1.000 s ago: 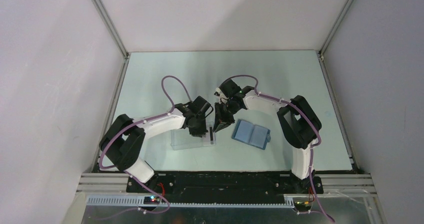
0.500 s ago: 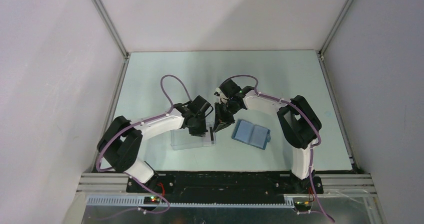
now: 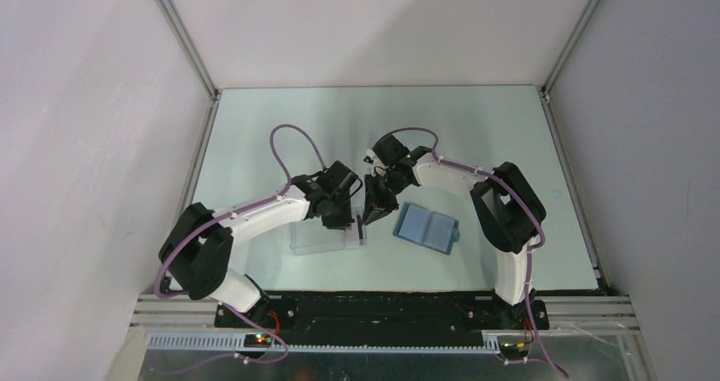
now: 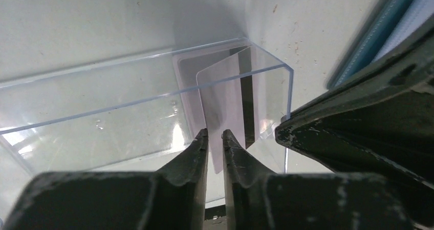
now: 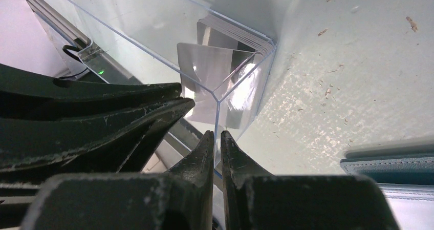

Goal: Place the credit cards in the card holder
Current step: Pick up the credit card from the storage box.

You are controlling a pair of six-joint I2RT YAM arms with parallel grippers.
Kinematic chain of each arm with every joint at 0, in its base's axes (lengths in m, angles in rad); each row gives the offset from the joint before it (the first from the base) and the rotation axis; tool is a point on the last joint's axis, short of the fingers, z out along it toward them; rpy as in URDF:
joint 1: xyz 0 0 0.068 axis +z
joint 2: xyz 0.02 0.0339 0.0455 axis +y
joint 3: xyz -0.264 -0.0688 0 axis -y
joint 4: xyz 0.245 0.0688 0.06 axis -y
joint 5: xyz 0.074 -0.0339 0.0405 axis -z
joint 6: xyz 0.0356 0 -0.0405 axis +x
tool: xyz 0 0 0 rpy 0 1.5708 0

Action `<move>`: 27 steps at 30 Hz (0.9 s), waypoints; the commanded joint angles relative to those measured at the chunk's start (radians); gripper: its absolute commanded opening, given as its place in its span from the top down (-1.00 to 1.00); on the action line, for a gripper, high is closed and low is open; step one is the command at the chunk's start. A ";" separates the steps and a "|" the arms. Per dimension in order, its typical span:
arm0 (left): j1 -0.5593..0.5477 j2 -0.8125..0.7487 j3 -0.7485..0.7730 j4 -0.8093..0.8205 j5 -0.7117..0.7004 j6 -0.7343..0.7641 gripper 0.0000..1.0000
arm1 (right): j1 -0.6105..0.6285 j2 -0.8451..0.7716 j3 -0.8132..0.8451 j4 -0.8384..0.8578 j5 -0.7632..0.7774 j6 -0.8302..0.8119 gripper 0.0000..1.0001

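Observation:
The card holder is a teal-blue wallet lying open on the table, right of a clear plastic box. Credit cards, whitish with a black stripe, stand stacked against the box's right end. My left gripper reaches into the box and is shut on one credit card, which is tilted away from the stack. My right gripper is shut on the box's end wall at its corner. The lifted card also shows through the box in the right wrist view. In the top view the two grippers are close together.
The card holder's edge shows in the left wrist view and the right wrist view, close to the box's right end. The table is pale green with enclosure walls on three sides.
The left arm's elbow and shoulder links have shifted left. Both grippers stay at the box's right end, almost unmoved. The card holder has not moved.

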 commanded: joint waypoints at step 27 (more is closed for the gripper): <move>-0.019 0.008 -0.001 0.121 0.050 -0.034 0.82 | 0.021 0.042 -0.002 -0.052 0.034 -0.039 0.78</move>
